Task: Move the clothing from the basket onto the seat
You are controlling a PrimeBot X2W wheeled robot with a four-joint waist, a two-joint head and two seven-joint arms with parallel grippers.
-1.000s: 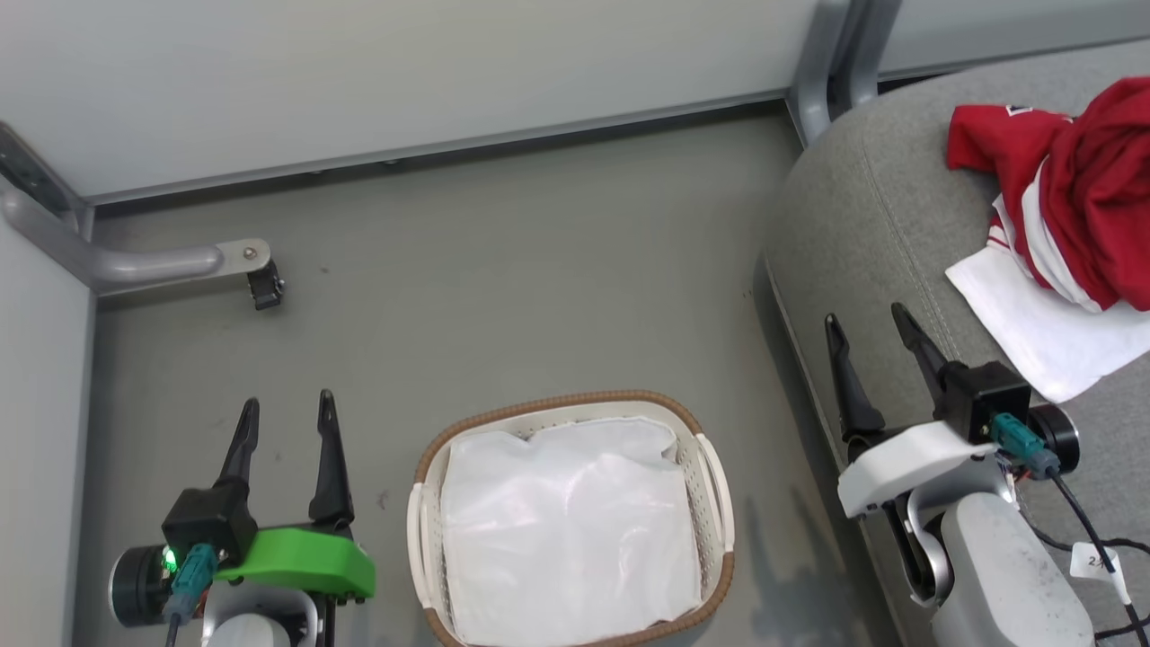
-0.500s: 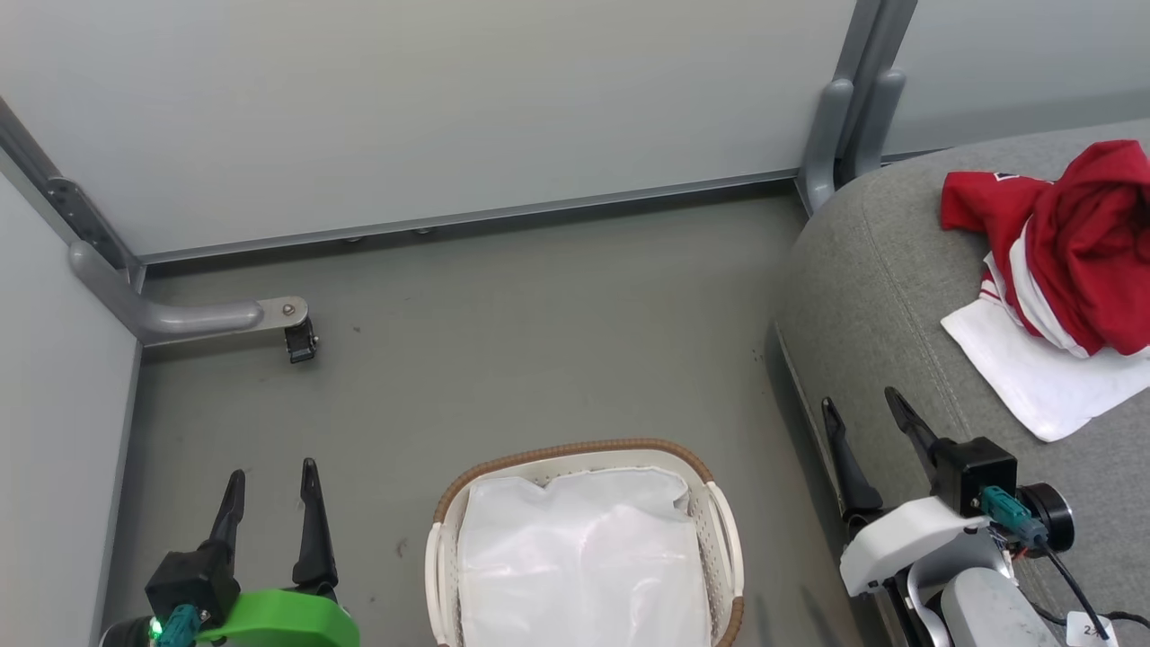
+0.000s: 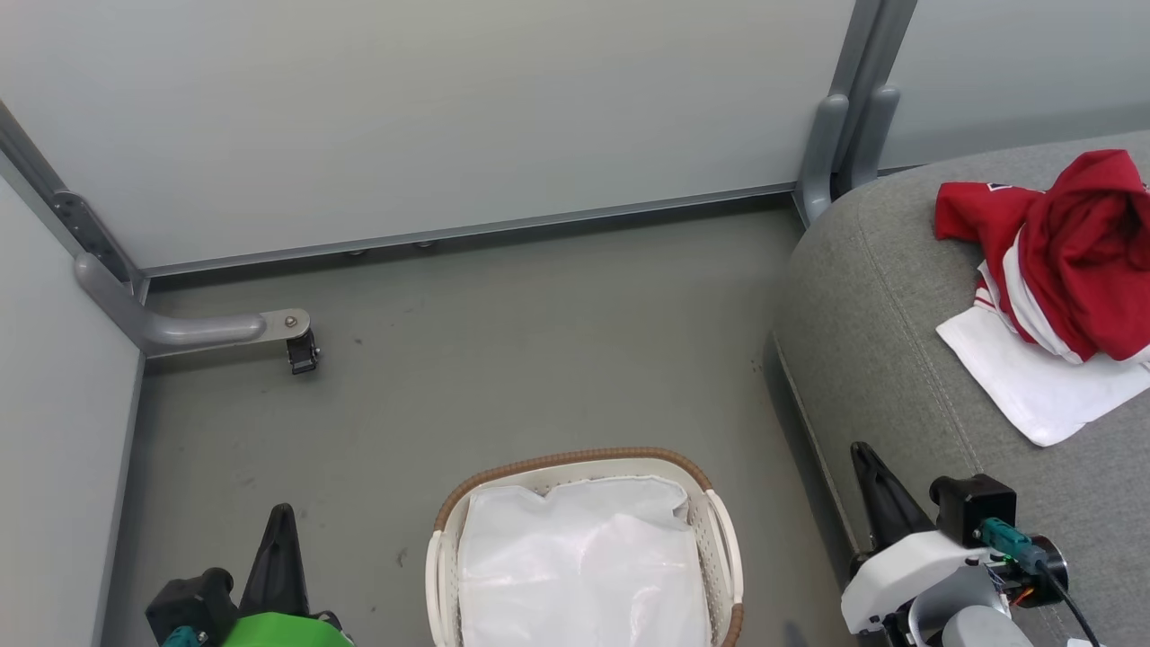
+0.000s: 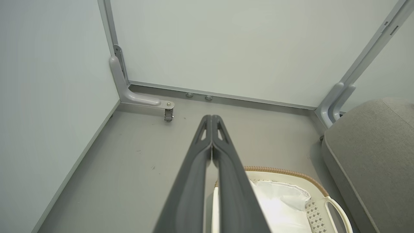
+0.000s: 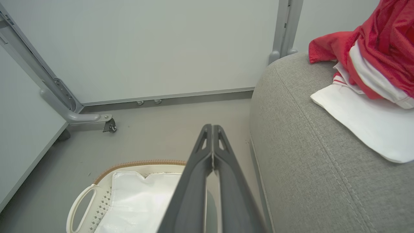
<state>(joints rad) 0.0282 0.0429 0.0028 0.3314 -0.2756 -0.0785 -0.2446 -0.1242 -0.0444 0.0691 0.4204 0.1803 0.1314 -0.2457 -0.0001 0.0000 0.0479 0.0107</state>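
Note:
The red clothing [image 3: 1069, 252] with white trim and a white panel lies heaped on the grey seat [image 3: 889, 341] at the right; the heap [image 5: 368, 74] also shows on the cushion [image 5: 307, 161] in the right wrist view. The basket [image 3: 575, 463] stands on the floor at bottom centre, holding just its white liner [image 3: 584, 566]. My left gripper [image 3: 280, 521] is shut and empty at the lower left, left of the basket. My right gripper [image 3: 867, 458] is shut and empty beside the seat's front edge. Both pairs of fingertips touch in the wrist views [image 4: 212, 118] [image 5: 212, 127].
Grey panel walls enclose the floor behind and to the left. A metal foot with a small castor [image 3: 301, 350] juts from the left corner. A grey post [image 3: 844, 135] stands at the seat's back corner. Bare floor lies between basket and wall.
Both grippers have gone from open to shut and dropped lower in the head view. The camera has tilted up, so the basket and seat sit lower in the picture.

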